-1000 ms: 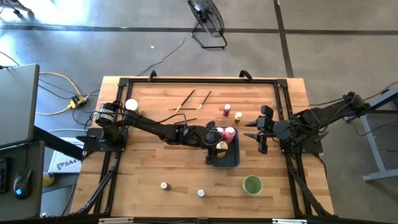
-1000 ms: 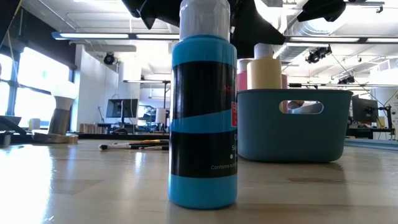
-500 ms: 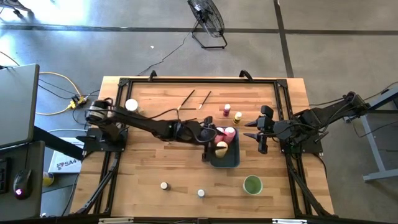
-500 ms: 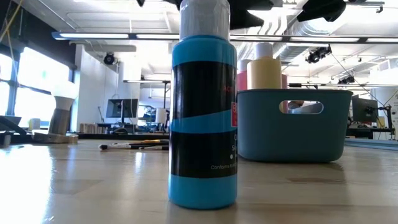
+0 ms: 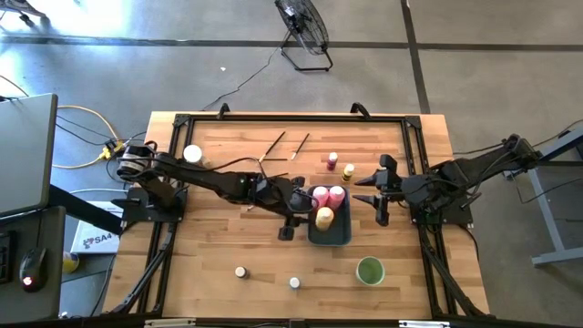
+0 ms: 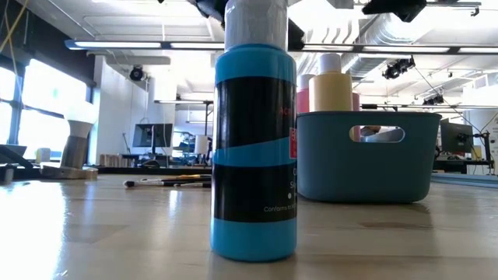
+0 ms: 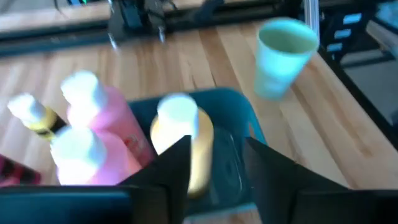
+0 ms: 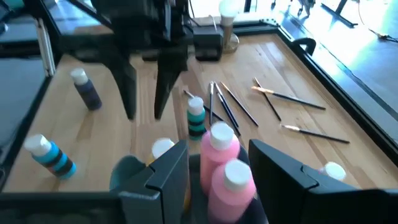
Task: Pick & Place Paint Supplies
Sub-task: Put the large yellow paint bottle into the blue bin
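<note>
The blue-grey tray (image 5: pixel 344 230) holds two pink squeeze bottles (image 5: pixel 329 194) and a yellow one (image 5: pixel 324 216), all standing upright on its floor. My left gripper (image 5: pixel 302 208) hangs open just left of the tray and above the table; the yellow bottle (image 7: pixel 181 146) stands beyond its fingertips, with nothing between them. My right gripper (image 5: pixel 366 189) waits open to the right of the tray, also empty. Two thin paintbrushes (image 5: pixel 284 145) lie flat near the far edge. Two pale-capped bottles (image 5: pixel 240 271) (image 5: pixel 294 283) stand near the front edge.
A round green cup (image 5: pixel 370 270) stands near the front right. A small magenta bottle (image 5: pixel 332 161) and a small yellow one (image 5: pixel 348 170) stand beyond the tray. A teal bottle (image 8: pixel 196 118) stands under my left arm. The blue bottle (image 6: pixel 254 148) fills the low view.
My left gripper has drawn back from over the tray toward the table's left edge and has risen. It has come away from the yellow bottle, which stays upright in the tray.
</note>
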